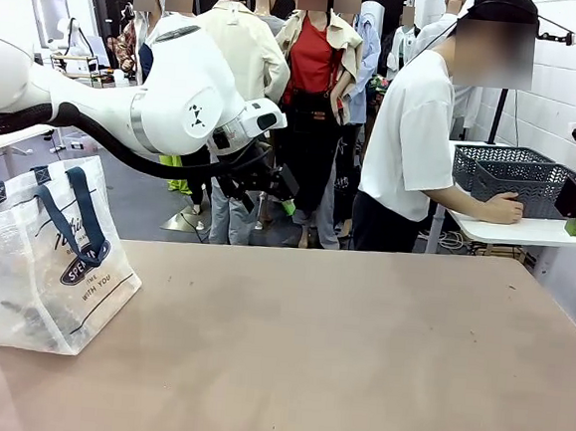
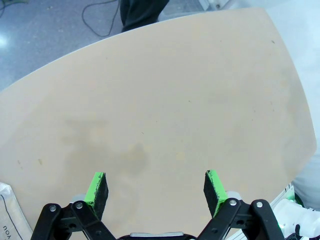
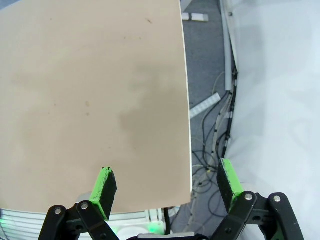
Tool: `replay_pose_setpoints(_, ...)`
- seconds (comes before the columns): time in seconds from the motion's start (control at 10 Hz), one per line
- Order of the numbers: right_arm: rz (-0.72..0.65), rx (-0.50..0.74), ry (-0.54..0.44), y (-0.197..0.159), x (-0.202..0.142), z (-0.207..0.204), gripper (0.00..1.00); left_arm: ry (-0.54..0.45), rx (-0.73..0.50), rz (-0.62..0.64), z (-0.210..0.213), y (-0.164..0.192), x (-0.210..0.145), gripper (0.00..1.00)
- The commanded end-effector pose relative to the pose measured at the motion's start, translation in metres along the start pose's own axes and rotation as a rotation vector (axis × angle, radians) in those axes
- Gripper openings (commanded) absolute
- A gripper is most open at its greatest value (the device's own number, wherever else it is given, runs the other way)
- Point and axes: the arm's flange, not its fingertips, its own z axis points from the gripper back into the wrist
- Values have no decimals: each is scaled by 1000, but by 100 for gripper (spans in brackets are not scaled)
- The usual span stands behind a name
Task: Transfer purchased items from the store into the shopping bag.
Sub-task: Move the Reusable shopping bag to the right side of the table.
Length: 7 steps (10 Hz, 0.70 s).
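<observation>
The translucent whitish plastic shopping bag with navy-blue straps (image 1: 47,256) stood at the tan worktop's (image 1: 337,359) left edge. The dark slate-grey lattice basket (image 1: 515,181) sat on a side table under a person's hand (image 1: 505,208). Both the left gripper (image 2: 156,189) and right gripper (image 3: 167,186) hung with jaws wide apart, holding nothing.

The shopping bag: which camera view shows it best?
The front view: the shopping bag stands whole on the table's left side, handles and logo visible. The left wrist view catches a corner at its bottom-left edge; the right wrist view looks at bare table.
</observation>
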Motion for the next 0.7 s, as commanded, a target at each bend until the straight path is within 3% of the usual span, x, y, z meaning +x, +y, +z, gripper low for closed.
replay_pose_setpoints(0.0,14,-16,6,-1,0,0,100,-10,4,-5,1,0,1,100)
replay_pose_setpoints(0.6,14,-16,6,-1,0,0,100,-10,4,-5,1,0,1,100)
